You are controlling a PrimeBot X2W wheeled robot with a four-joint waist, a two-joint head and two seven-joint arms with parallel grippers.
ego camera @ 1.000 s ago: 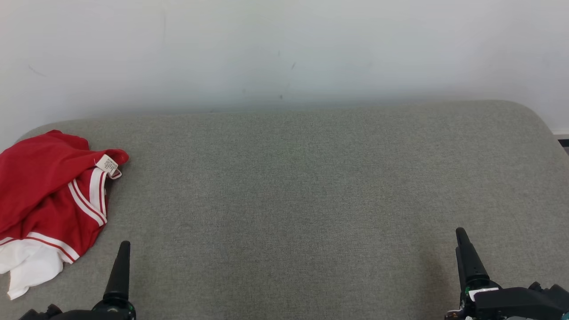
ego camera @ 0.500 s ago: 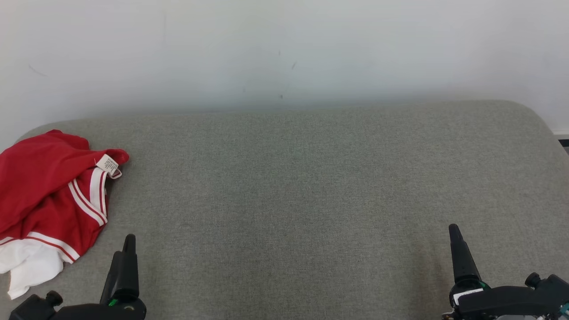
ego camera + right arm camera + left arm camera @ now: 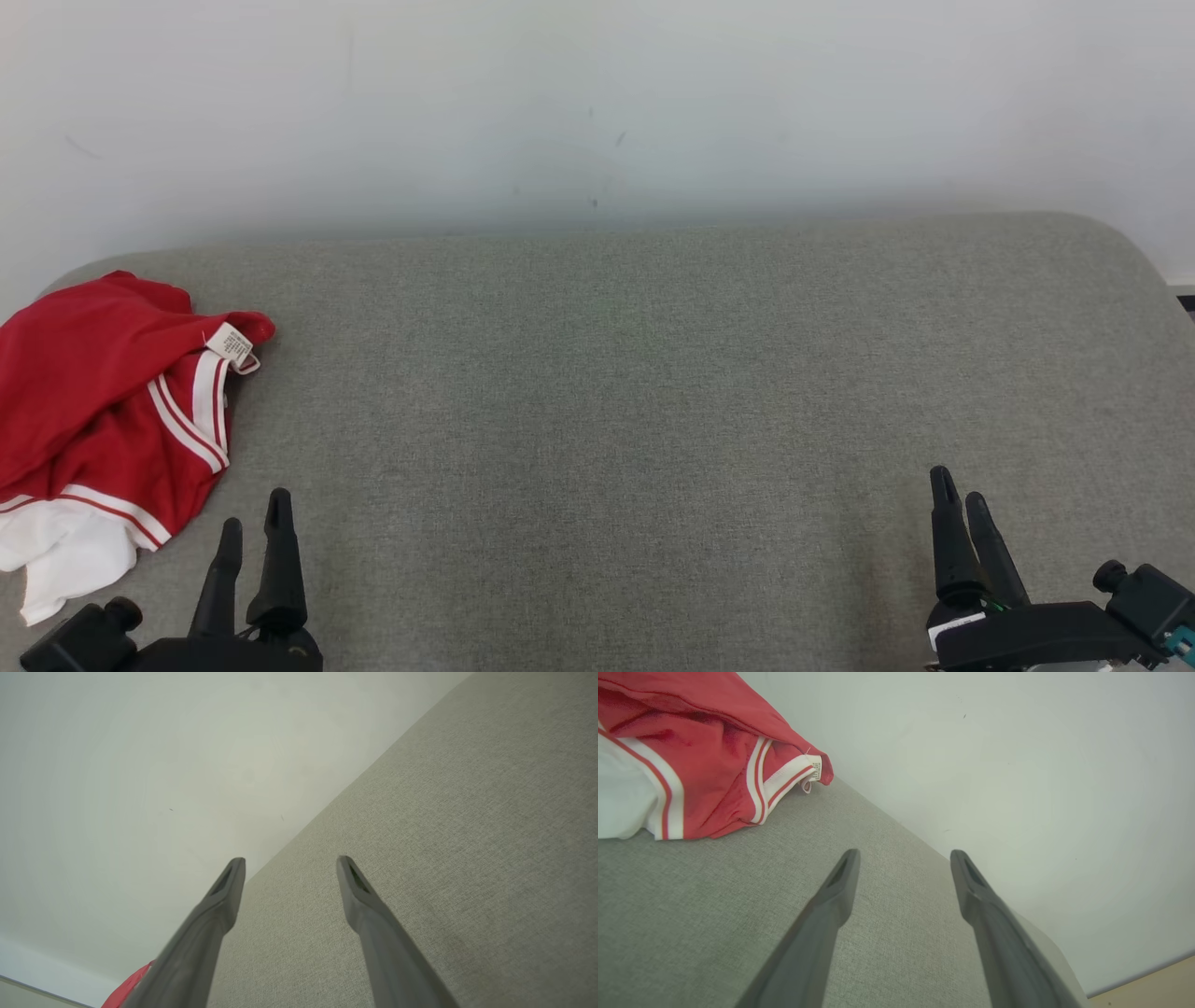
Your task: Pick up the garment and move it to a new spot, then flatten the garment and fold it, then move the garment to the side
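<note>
The garment (image 3: pixel 98 401) is a crumpled red piece with white stripes, a white part and a white label, lying at the far left of the grey padded surface (image 3: pixel 653 392). In the left wrist view the garment (image 3: pixel 691 765) fills the upper left corner. My left gripper (image 3: pixel 254 509) stands open near the front edge, just right of the garment's lower hem and apart from it. In its own view the left gripper (image 3: pixel 903 856) holds nothing. My right gripper (image 3: pixel 954 493) is open at the front right, far from the cloth, and the right gripper (image 3: pixel 289 863) is empty too. A red scrap of garment (image 3: pixel 133 989) peeks at that view's bottom.
A pale wall (image 3: pixel 597 103) rises directly behind the grey surface. The surface's rounded right corner (image 3: pixel 1111 233) drops off at the far right, with a strip of floor (image 3: pixel 1153 987) beyond it in the left wrist view.
Both grippers have rotated about their wrists, so two fingers of each now show in the head view instead of one. The garment has not moved.
</note>
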